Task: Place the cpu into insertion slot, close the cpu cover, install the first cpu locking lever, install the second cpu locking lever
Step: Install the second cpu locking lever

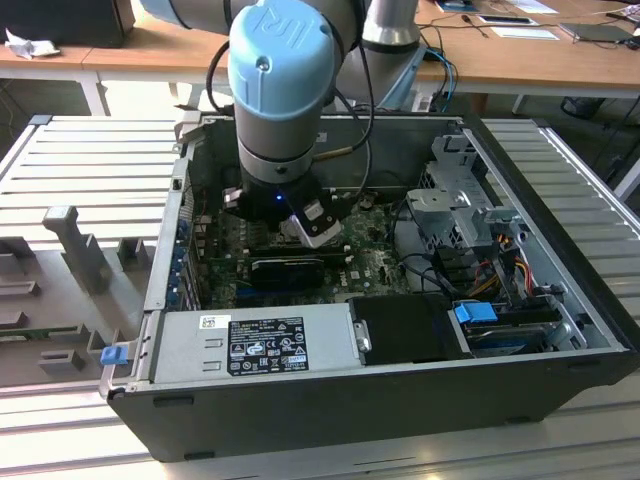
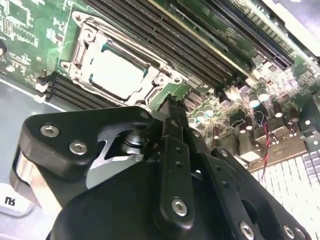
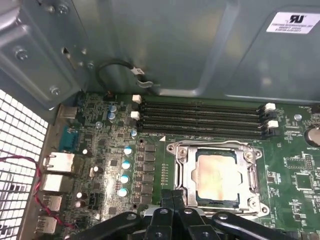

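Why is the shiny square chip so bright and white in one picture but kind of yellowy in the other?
In the second wrist view, light glares off the cpu, washing its metal top almost white; the gripper close to the camera looks dark and soft. In the first wrist view the cpu catches less glare, so tan smudges show on it.

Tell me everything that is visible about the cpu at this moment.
The cpu is a small flat square chip with a pale silvery-grey metal top that looks slightly stained. It lies flat in the insertion slot on the green board. The cpu cover, a thin metal frame, is down around it, and the chip shows through its window in both wrist views. The tool is close beside the socket; it does not hold the chip.
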Available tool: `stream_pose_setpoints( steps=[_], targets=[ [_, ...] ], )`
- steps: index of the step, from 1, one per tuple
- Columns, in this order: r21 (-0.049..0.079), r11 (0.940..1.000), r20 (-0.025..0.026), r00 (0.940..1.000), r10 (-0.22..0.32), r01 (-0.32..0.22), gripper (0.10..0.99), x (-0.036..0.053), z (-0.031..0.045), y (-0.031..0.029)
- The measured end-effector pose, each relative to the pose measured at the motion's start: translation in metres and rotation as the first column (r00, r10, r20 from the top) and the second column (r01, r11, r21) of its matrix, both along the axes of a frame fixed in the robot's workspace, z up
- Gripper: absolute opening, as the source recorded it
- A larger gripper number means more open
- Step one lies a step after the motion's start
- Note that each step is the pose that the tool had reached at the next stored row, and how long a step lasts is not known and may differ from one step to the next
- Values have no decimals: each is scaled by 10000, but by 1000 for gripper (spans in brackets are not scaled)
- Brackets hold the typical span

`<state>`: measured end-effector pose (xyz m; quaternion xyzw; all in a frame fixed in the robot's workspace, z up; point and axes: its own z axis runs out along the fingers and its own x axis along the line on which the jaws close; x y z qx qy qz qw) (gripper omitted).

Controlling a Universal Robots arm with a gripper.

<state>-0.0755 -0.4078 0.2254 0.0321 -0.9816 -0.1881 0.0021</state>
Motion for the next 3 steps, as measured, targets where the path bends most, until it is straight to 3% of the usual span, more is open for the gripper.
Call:
stream_pose_setpoints(
  steps=[3],
  targets=[
    [5, 10000, 1, 10000, 0, 0, 106, 0, 21, 1]
  ],
)
